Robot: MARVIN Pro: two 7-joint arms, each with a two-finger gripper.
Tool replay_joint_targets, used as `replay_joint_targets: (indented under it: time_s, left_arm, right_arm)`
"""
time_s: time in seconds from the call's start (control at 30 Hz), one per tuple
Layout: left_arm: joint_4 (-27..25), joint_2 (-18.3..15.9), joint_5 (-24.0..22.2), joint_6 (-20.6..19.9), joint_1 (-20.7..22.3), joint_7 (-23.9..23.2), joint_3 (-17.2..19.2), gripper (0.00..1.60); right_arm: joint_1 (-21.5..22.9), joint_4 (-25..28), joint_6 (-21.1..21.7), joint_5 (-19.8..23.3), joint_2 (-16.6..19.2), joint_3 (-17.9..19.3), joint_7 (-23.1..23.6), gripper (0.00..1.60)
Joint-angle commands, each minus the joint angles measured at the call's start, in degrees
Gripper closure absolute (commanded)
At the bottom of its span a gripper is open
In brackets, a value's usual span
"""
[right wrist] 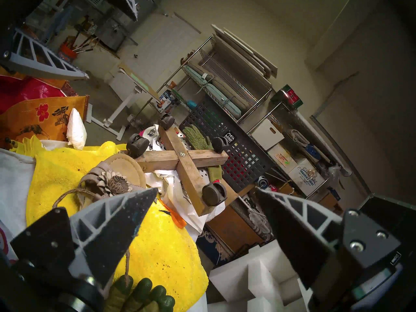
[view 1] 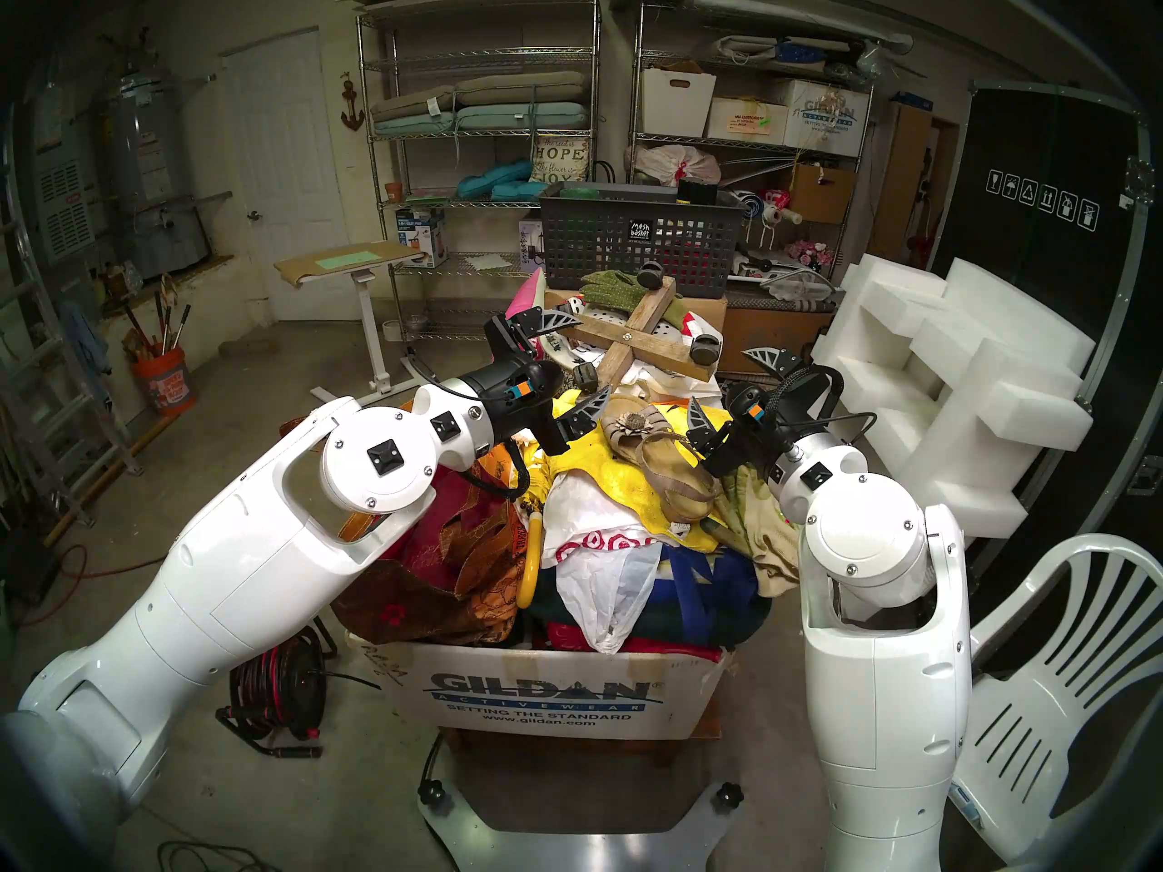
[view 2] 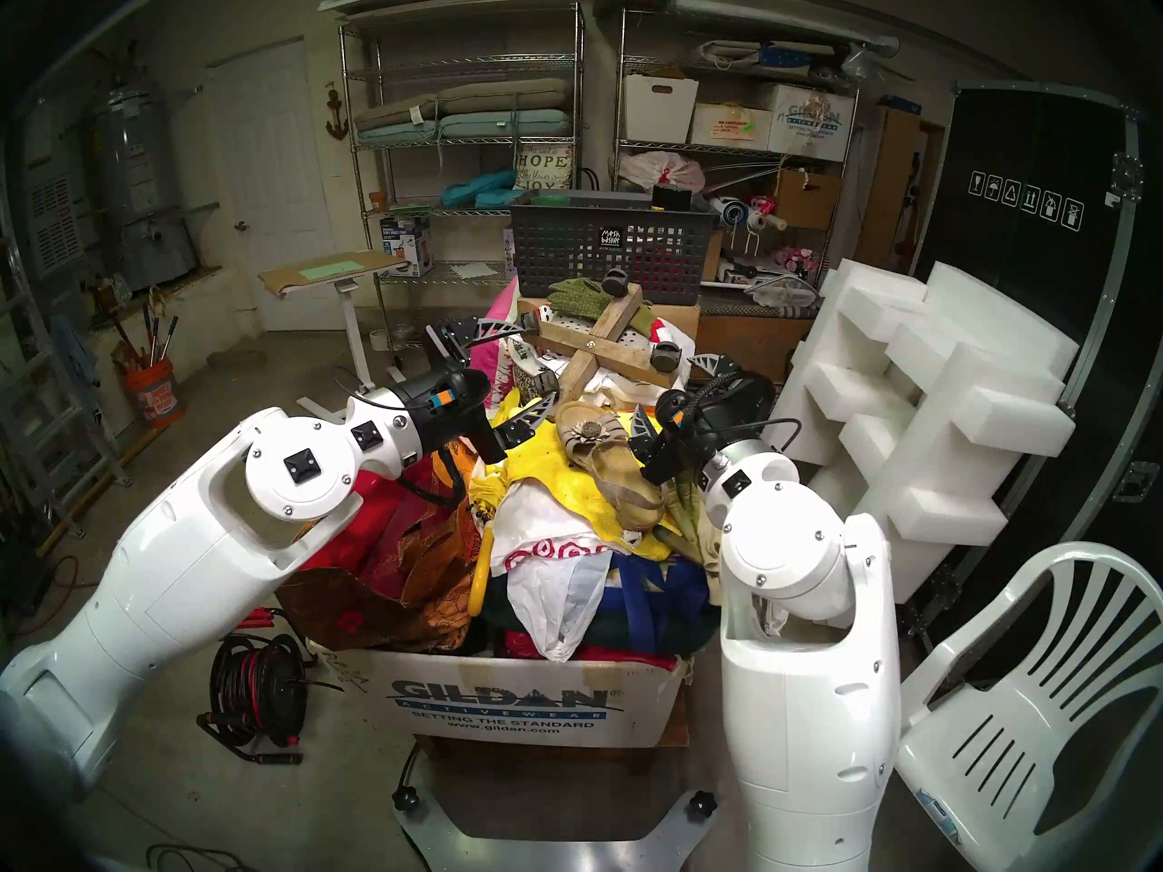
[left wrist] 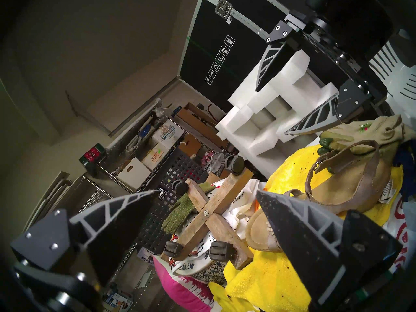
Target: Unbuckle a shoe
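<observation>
The shoe [view 1: 661, 458], a tan strappy wedge sandal with a leather flower at its toe, lies on a yellow towel [view 1: 585, 468] on top of a heap of bags and cloth. Its thin ankle strap [left wrist: 344, 156] stands up in a loop. My left gripper [view 1: 595, 350] is open just left of the toe, its lower finger close to the flower and holding nothing. My right gripper [view 1: 719, 375] is open at the shoe's right side, also empty. The shoe [right wrist: 121, 169] also shows in the right wrist view, beyond my right gripper's near finger.
The heap fills a Gildan cardboard box [view 1: 566, 694]. A wooden cross with caster wheels [view 1: 642, 342] and a grey mesh basket [view 1: 642, 241] sit just behind the shoe. White foam blocks [view 1: 944, 380] and a white plastic chair [view 1: 1070, 694] stand on the right. Green gloves [left wrist: 360, 133] lie by the heel.
</observation>
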State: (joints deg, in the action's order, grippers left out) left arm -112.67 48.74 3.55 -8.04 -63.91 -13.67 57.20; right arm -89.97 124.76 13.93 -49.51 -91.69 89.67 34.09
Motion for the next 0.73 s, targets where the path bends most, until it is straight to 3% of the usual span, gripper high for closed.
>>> replay_joint_targets:
  time_s: [0.0, 0.7]
  left_arm:
    - [-1.0, 0.2, -0.1, 0.2, 0.7, 0.4, 0.7, 0.0]
    - [-1.0, 0.3, 0.0, 0.2, 0.7, 0.3, 0.8, 0.0]
  right_arm:
    - [0.8, 1.0, -0.2, 0.1, -0.2, -0.1, -0.3, 0.0]
    - [0.8, 1.0, -0.2, 0.1, -0.3, -0.1, -0.2, 0.0]
